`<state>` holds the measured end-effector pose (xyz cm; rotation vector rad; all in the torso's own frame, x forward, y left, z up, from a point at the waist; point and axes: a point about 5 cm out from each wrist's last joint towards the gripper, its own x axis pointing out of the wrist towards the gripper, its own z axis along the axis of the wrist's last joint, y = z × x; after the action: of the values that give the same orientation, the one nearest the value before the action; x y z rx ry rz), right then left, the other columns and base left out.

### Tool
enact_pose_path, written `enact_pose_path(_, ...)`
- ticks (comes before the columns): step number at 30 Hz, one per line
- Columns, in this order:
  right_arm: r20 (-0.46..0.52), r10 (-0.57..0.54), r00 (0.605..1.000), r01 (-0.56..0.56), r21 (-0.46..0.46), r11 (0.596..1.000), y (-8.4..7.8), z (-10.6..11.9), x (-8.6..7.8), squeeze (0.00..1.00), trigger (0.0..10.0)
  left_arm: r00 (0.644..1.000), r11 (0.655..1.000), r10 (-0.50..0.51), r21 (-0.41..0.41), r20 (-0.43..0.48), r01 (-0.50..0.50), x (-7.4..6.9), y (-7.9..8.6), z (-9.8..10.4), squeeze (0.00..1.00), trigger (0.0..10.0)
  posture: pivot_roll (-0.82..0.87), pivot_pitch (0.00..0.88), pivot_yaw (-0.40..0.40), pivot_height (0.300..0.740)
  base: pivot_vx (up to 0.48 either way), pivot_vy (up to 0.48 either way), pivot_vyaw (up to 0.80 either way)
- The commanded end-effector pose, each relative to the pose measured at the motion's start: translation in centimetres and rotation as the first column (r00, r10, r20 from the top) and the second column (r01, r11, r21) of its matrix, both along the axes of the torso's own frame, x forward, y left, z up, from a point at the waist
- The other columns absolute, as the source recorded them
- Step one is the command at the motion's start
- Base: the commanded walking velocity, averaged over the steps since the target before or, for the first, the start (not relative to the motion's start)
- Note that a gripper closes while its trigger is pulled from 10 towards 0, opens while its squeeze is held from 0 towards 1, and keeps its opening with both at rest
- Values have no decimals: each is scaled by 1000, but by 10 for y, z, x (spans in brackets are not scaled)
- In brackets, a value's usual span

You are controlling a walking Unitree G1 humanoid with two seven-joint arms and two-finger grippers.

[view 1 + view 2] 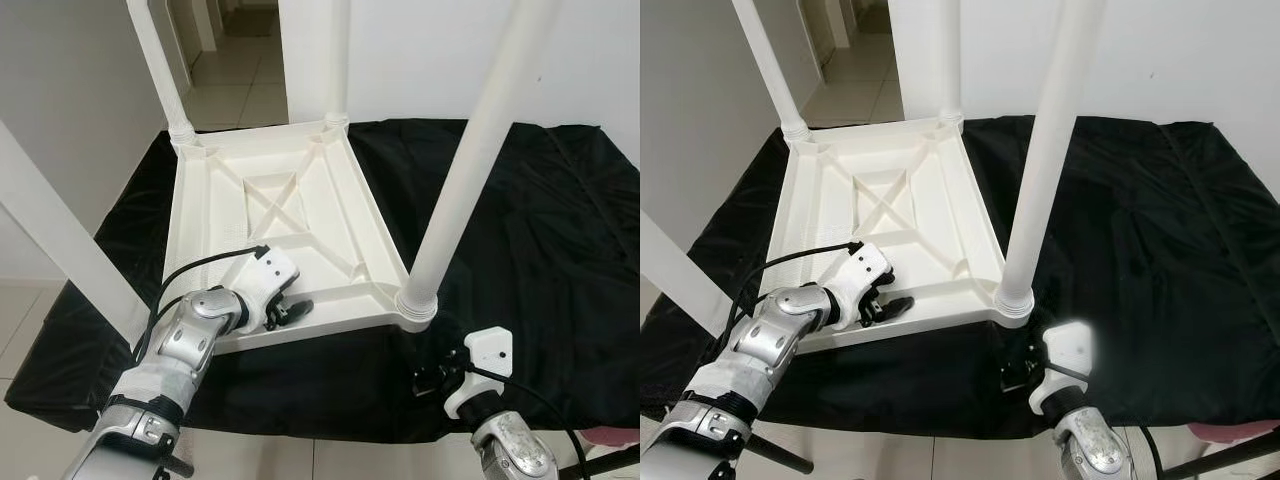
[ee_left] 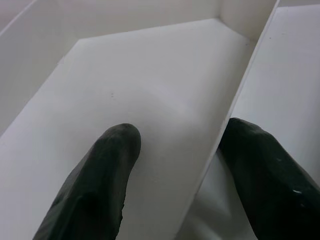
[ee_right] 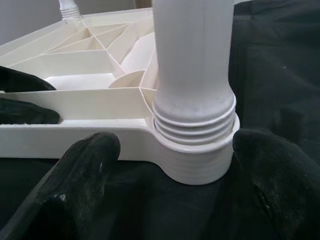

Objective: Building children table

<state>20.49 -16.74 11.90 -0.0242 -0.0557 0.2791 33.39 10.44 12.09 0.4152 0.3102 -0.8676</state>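
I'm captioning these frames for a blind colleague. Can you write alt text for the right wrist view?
The right claw, fingers spread open, faces the near corner socket of an upside-down white plastic table, where a white leg stands screwed in with threads showing. The table lies on a black cloth; the left claw's black fingertips rest at its rim.

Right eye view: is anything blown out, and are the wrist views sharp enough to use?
In the right eye view the white housing of the right gripper glares to pure white, detail lost; the black cloth reads fine. In the right wrist view the white ribbed leg socket is sharp while the near fingers blur. In the left wrist view the left gripper fingertips are soft against the white plastic rib.
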Motion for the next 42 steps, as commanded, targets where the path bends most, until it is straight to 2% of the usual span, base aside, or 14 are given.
enact_pose_path(1, -19, 0, 1000, 0, 2, 1000, -2, -3, 0, 0, 10000, 946, 944, 312, 80, 91, -319, 11, 27, -7, 0, 10000, -137, 60, 82, 740, 0, 0, 0)
enact_pose_path(9, -18, 15, 1000, -15, -10, 1000, 1, -4, 4, 0, 10000, 923, 915, 383, 122, 43, -385, 11, 35, -15, 0, 10000, -134, 50, 70, 740, 0, 0, 0)
enact_pose_path(11, -17, 16, 1000, -16, -11, 1000, 1, -4, 4, 0, 10000, 925, 917, 377, 123, 47, -380, 11, 35, -15, 0, 10000, -134, 50, 70, 740, 0, 0, 0)
enact_pose_path(12, -16, 19, 1000, -19, -12, 1000, 1, -4, 6, 0, 10000, 924, 916, 381, 122, 41, -383, 10, 36, -17, 0, 4314, -131, 46, 66, 740, 0, 0, 0)
enact_pose_path(13, -16, 19, 1000, -19, -12, 1000, 1, -4, 6, 0, 10000, 924, 916, 381, 122, 41, -383, 10, 36, -17, 0, 4314, -131, 46, 66, 740, 0, 0, 0)
enact_pose_path(14, -14, 22, 1000, -22, -14, 1000, 1, -3, 7, 0, 10000, 923, 915, 382, 128, 39, -384, 9, 37, -18, 0, 2353, -130, 41, 65, 740, 0, 0, 0)
enact_pose_path(15, -14, 22, 1000, -22, -14, 1000, 1, -3, 7, 0, 10000, 923, 915, 382, 128, 39, -384, 9, 37, -18, 0, 2353, -130, 41, 65, 740, 0, 0, 0)
enact_pose_path(16, -12, 26, 1000, -26, -16, 1000, 2, -3, 8, 0, 10000, 921, 913, 387, 129, 33, -388, 8, 38, -19, 0, 745, -130, 41, 65, 740, 0, 0, 0)
enact_pose_path(17, -12, 26, 1000, -26, -16, 1000, 2, -3, 8, 0, 10000, 921, 913, 387, 129, 33, -388, 8, 38, -19, 0, 745, -130, 41, 65, 740, 0, 0, 0)
enact_pose_path(18, -10, 28, 1000, -29, -17, 999, 2, -3, 9, 0, 10000, 920, 911, 391, 127, 29, -391, 7, 38, -21, 0, 0, -127, 38, 64, 740, 0, 0, 0)
enact_pose_path(26, -6, 36, 999, -36, -20, 999, 2, -3, 12, 0, 10000, 913, 905, 408, 132, 6, -405, 0, 43, -27, 0, 0, -121, 37, 63, 740, 0, 0, 0)
enact_pose_path(29, -7, 37, 999, -37, -21, 999, 2, -3, 12, 0, 10000, 893, 887, 450, 124, -3, -446, -5, 50, -28, 0, 0, -118, 41, 62, 740, 0, 0, 0)
enact_pose_path(34, -8, 38, 999, -38, -21, 999, 2, -4, 11, 0, 10000, 887, 880, 462, 119, 0, -459, -6, 51, -28, 0, 0, -116, 41, 60, 740, 0, 0, 0)
enact_pose_path(42, -7, 50, 999, -50, -21, 999, 4, -4, 13, 0, 10000, 854, 848, 520, 109, 28, -519, -7, 58, -22, 0, 0, -109, 42, 56, 740, 0, 0, 0)
